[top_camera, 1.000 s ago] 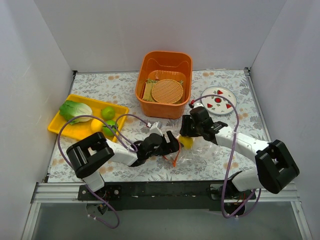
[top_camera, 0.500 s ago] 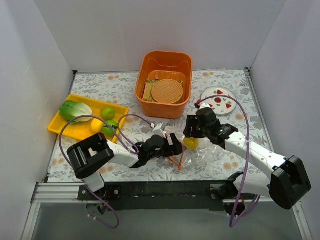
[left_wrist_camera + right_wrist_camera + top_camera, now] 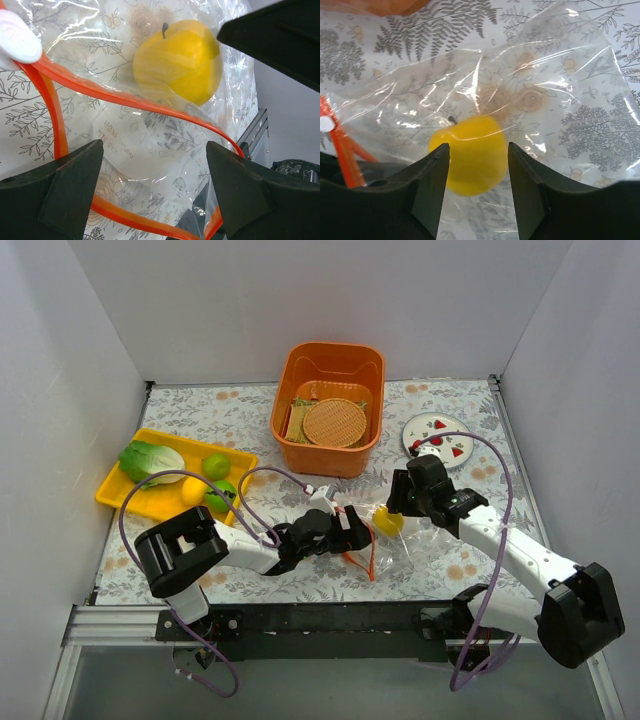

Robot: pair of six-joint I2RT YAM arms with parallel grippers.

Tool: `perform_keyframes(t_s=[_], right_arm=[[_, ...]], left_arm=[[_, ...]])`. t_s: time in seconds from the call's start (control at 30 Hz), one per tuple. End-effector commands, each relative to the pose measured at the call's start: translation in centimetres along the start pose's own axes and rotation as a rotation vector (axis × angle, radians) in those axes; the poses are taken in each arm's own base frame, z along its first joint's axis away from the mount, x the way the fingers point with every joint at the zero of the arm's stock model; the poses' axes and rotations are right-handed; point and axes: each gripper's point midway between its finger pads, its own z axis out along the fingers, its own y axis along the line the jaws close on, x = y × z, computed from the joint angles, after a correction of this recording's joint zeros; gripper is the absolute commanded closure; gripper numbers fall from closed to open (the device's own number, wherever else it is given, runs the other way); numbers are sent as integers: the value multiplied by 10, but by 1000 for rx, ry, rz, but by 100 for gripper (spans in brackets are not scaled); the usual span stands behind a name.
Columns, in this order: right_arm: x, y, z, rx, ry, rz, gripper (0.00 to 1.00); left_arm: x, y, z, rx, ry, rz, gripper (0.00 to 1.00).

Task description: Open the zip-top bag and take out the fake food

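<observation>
The clear zip-top bag (image 3: 395, 545) lies on the flowered cloth between my grippers, and its orange-red zip strip (image 3: 365, 558) stands open in a loop. A yellow apple-shaped fruit (image 3: 388, 522) sits inside the film. My left gripper (image 3: 352, 530) is open at the bag's mouth. In the left wrist view, its jaws (image 3: 155, 147) spread wide over the film and strip (image 3: 125, 100), with the fruit (image 3: 177, 60) beyond. My right gripper (image 3: 398, 506) is part open, its jaws (image 3: 478, 147) gripping the blurred fruit (image 3: 470, 165) through the bag (image 3: 545, 90).
A yellow tray (image 3: 115, 487) at the left holds a cabbage piece (image 3: 152, 460), limes (image 3: 216, 466) and a lemon (image 3: 192, 490). An orange bin (image 3: 290, 370) with a tan woven disc (image 3: 335, 423) stands at the back. A white plate (image 3: 415, 427) lies at the back right.
My right gripper has moved right, and the fruit and bag have shifted right with it. My left gripper followed slightly right.
</observation>
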Motion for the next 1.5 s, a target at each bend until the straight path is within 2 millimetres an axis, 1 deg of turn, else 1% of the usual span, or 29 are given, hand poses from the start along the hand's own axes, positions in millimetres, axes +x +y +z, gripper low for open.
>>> perform_keyframes(t_s=[0.0, 0.1, 0.2, 0.23, 0.3, 0.33, 0.37, 0.43, 0.47, 0.5, 0.63, 0.7, 0.77, 0.8, 0.83, 0.87, 0.9, 0.93, 0.97, 1.03, 1.07, 1.13, 1.23, 1.27, 1.3, 1.33, 1.37, 1.43, 1.47], right_arm=[[-8, -5, 17, -44, 9, 45, 43], [-12, -3, 22, -72, 15, 67, 42], [-10, 1, 26, -98, 33, 74, 42], [-5, 1, 28, -97, 48, 77, 43], [0, 6, 29, -132, 65, 90, 44], [4, 6, 29, -136, 69, 94, 46], [11, 4, 30, -137, 84, 102, 47], [16, 3, 30, -143, 86, 107, 47], [24, 1, 31, -143, 103, 112, 48], [26, 2, 31, -148, 104, 121, 48], [38, 4, 30, -180, 120, 138, 49], [40, 4, 29, -183, 123, 140, 48], [40, 6, 29, -192, 123, 137, 48], [38, 9, 27, -203, 116, 130, 47], [37, 9, 26, -205, 114, 120, 46], [32, 9, 25, -196, 100, 111, 46], [33, 3, 23, -163, 114, 101, 45], [19, 3, 18, -147, 82, 72, 43], [17, -11, 15, -72, 72, 56, 43], [-3, -17, 1, -27, 7, 26, 39], [-4, -28, -4, 26, 0, 6, 39], [-11, -30, -16, 36, -32, 1, 38], [-6, -32, -26, 33, -33, 9, 40], [1, -35, -26, 40, -21, 9, 40], [1, -36, -30, 39, -34, 13, 41], [3, -39, -31, 48, -35, 14, 43], [10, -43, -30, 58, -21, 14, 44], [14, -48, -31, 70, -29, 20, 55], [17, -50, -31, 77, -24, 22, 58]], left_arm=[[-7, -16, 3, 36, -23, 27, 17], [-6, -17, 4, 39, -20, 34, 17], [-5, -15, 7, 31, -17, 38, 17], [-5, -16, 7, 33, -18, 40, 17], [-3, -15, 9, 31, -12, 44, 17], [-4, -16, 10, 32, -13, 45, 17], [-2, -16, 10, 34, -8, 54, 16], [-1, -16, 12, 28, -5, 59, 16], [0, -17, 14, 25, -5, 64, 15], [2, -14, 16, 15, -1, 66, 15], [4, -17, 19, 18, -4, 70, 14], [6, -21, 23, 16, 4, 92, 14], [12, -22, 24, 9, 16, 111, 13], [12, -25, 26, 8, 12, 121, 14], [14, -24, 27, 1, 13, 129, 14], [18, -23, 27, -11, 21, 139, 14], [19, -23, 27, -19, 20, 138, 14], [19, -20, 27, -30, 16, 138, 14], [19, -20, 26, -31, 14, 136, 14], [21, -17, 24, -40, 14, 129, 14], [20, -17, 24, -36, 12, 125, 14], [22, -16, 23, -36, 14, 120, 14], [23, -18, 24, -28, 13, 118, 14], [23, -19, 24, -24, 16, 118, 14], [23, -20, 24, -23, 17, 120, 14], [24, -19, 24, -24, 18, 122, 14], [25, -20, 24, -23, 21, 124, 14], [25, -19, 24, -23, 23, 125, 14], [25, -20, 25, -21, 21, 125, 14]])
